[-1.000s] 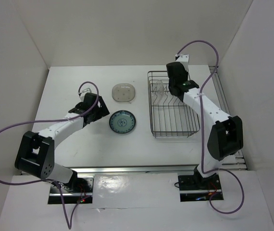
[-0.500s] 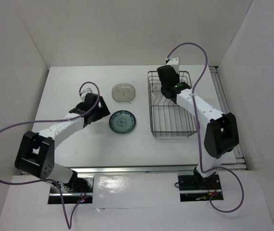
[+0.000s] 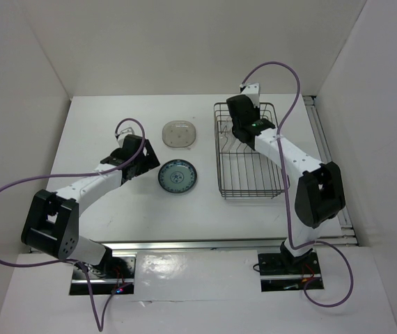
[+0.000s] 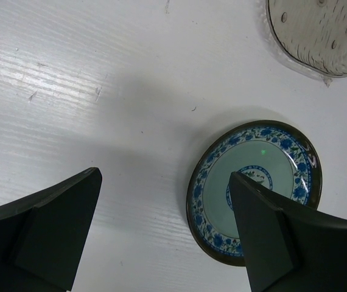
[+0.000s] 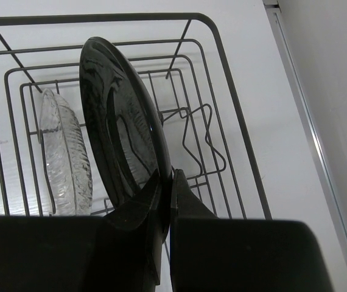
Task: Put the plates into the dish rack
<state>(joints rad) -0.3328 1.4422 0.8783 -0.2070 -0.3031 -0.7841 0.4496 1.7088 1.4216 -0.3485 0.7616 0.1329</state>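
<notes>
Nearest the arms, toward the middle of the bench point(image 3: 115, 118), the blue-and-white plate point(image 4: 255, 188) is seen lying flat. The left gripper point(image 4: 164, 201) is poised just above it with its jaws spread wide, one finger over the plate's edge and the other over bare bench; nothing is held. A little farther back, the beige plate point(image 3: 180, 133) is found lying flat as well, apart from the patterned one.

Along the right side of the bench the dish rack point(image 3: 275, 184) is placed. At its far end the glass plate point(image 5: 64, 152) is already stood on edge among the wire dividers point(image 5: 195, 143). Just beside it the black plate point(image 5: 122, 121) is held upright by its rim, the right gripper point(image 5: 165, 176) being clamped tight on it — whether its lower edge is yet seated in a slot cannot be told.

The step in hand is judged to be the placing of the black plate, the second of four. The plate is to be lowered into a free slot, kept parallel to the glass one without striking it, and only then released — after which the two flat plates are to be collected.
</notes>
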